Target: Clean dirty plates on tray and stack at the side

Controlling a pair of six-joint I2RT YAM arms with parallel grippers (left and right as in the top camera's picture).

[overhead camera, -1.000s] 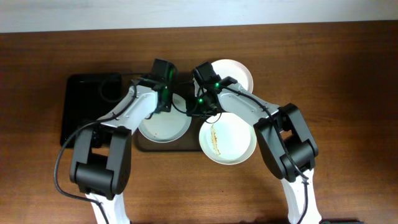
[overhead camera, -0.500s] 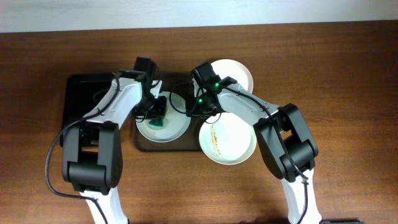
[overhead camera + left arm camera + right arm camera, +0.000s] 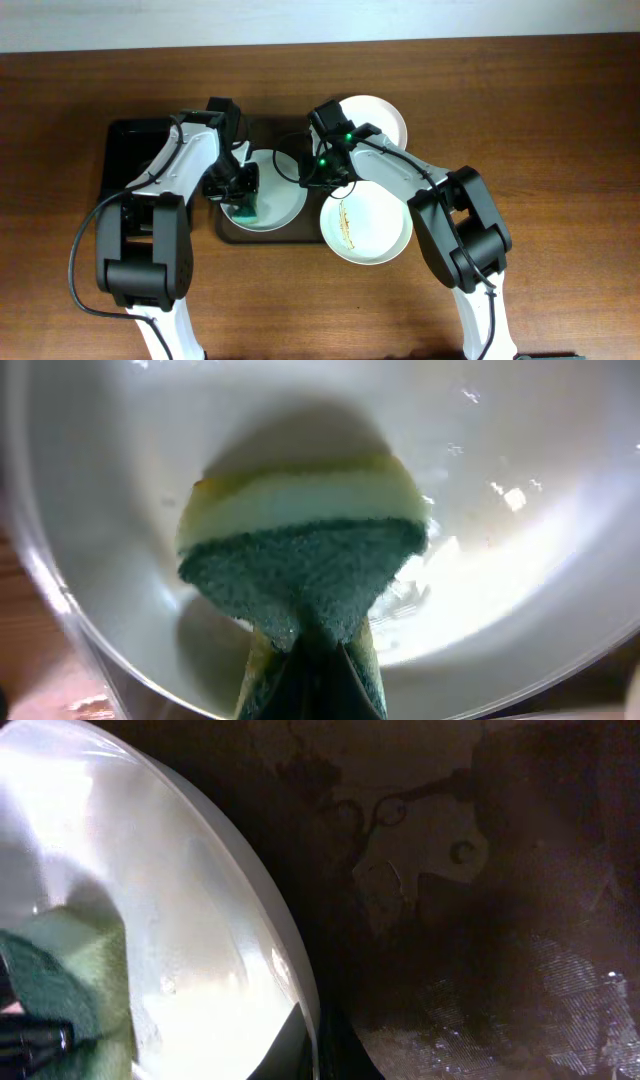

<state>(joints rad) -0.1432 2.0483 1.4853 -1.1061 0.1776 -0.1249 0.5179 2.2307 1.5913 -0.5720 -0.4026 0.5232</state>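
A white plate (image 3: 282,192) lies on the dark brown tray (image 3: 262,237). My left gripper (image 3: 241,192) is shut on a green and yellow sponge (image 3: 246,209) pressed on the plate's left front part. In the left wrist view the sponge (image 3: 300,550) rests inside the plate (image 3: 500,560). My right gripper (image 3: 322,172) is shut on that plate's right rim, which shows in the right wrist view (image 3: 180,920). A second plate (image 3: 368,222) with a brown-yellow streak lies at the tray's right end. A third plate (image 3: 378,118) sits behind it.
A smaller glossy black tray (image 3: 130,180) lies to the left, apart from the brown tray. The brown tray's stained floor (image 3: 500,920) shows in the right wrist view. Bare wooden table (image 3: 540,150) surrounds everything.
My left gripper has swept the sponge from the plate's back middle to its left front. The right gripper and the plates have not moved.
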